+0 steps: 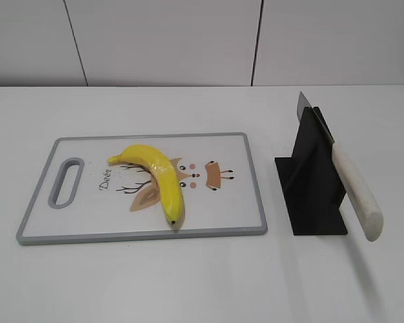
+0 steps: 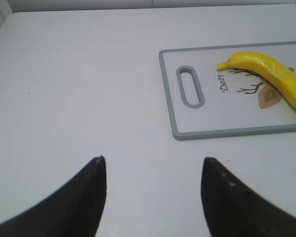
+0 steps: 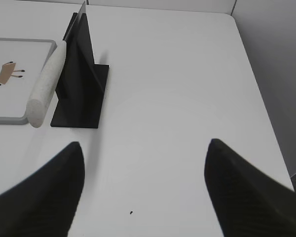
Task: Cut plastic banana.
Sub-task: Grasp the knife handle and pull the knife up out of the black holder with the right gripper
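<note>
The plastic banana point(image 1: 158, 176) is glossy yellow and lies whole on a white cutting board point(image 1: 81, 229) with a grey rim and a brown deer print. It also shows in the left wrist view point(image 2: 271, 74), far right of my left gripper point(image 2: 153, 163), which is open and empty over bare table. A knife with a white handle point(image 1: 355, 192) rests slanted in a black stand point(image 1: 313, 182) right of the board. In the right wrist view the knife point(image 3: 47, 86) and stand point(image 3: 81, 84) are up left of my open, empty right gripper point(image 3: 144, 148). Neither gripper shows in the exterior view.
The white table point(image 1: 188, 282) ends at a wall behind. The board has a slot handle point(image 1: 66, 183) at its left end. In the right wrist view the table's right edge point(image 3: 259, 98) drops off beside a grey surface.
</note>
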